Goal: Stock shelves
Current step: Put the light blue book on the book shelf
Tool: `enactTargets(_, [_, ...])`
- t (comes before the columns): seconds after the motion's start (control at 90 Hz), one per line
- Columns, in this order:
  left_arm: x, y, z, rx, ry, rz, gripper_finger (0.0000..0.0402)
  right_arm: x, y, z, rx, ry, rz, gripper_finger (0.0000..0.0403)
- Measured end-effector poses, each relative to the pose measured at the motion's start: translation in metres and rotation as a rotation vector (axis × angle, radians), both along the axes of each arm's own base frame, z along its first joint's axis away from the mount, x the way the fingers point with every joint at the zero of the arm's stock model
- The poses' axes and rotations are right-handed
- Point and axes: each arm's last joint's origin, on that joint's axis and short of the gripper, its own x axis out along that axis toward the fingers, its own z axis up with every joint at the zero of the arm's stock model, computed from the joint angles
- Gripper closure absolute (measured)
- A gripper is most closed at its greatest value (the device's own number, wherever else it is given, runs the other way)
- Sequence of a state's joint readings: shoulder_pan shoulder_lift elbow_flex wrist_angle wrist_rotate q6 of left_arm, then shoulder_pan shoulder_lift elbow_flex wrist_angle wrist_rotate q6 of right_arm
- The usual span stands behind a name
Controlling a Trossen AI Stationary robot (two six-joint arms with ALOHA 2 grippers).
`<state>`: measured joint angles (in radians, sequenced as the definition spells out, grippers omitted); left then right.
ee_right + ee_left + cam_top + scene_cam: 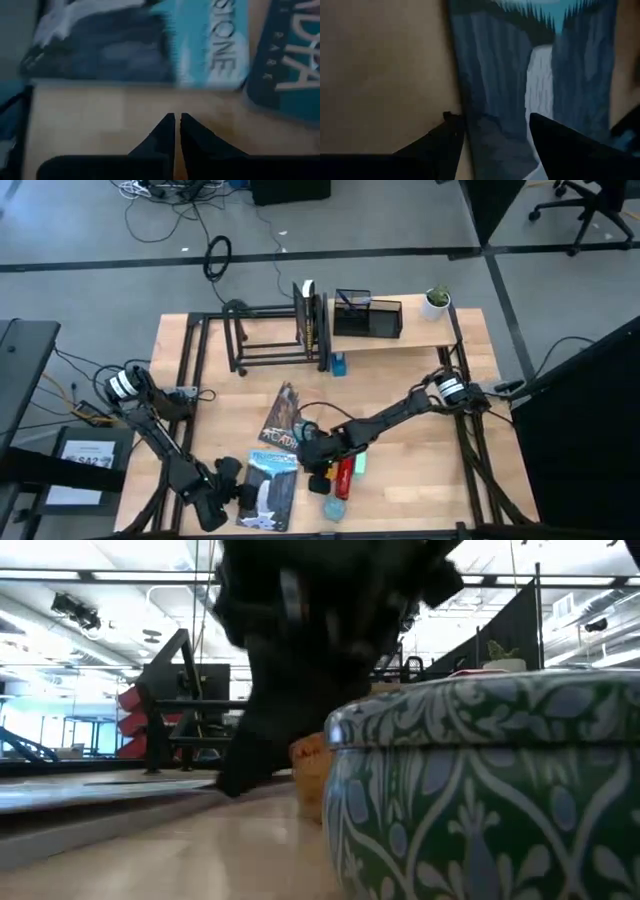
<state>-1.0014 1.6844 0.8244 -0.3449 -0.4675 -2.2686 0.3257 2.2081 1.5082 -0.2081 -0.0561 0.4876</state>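
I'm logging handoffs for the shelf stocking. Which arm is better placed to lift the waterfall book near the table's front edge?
Left, probably. The left gripper is open and straddles the waterfall book's edge. The right gripper is shut over bare table beside the books, holding nothing.

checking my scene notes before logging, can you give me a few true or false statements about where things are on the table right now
1. The left gripper has its fingers open over a book with a waterfall cover. True.
2. The right gripper's fingers are spread wide around a book. False: they are shut together over bare table, holding nothing.
3. A small potted plant stands on the wooden shelf. True.
4. The black rack is packed full of books. False: only a couple of books stand at one end, and the rest is empty.
5. A red item lies on the table near the right gripper. True.
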Motion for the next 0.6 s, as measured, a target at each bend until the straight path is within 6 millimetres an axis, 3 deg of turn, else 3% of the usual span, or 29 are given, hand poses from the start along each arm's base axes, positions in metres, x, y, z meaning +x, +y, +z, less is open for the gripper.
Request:
enactTargets(0.444, [0.035, 0.012, -0.003, 0.055, -0.156, 0.002, 0.0193, 0.002, -0.003, -0.011, -0.003, 0.025, -0.023, 0.0403])
enactTargets(0.6, [0.037, 0.012, 0.000, 0.055, -0.168, -0.026, 0.0212, 0.001, -0.004, -0.012, -0.011, 0.032, -0.027, 0.0403])
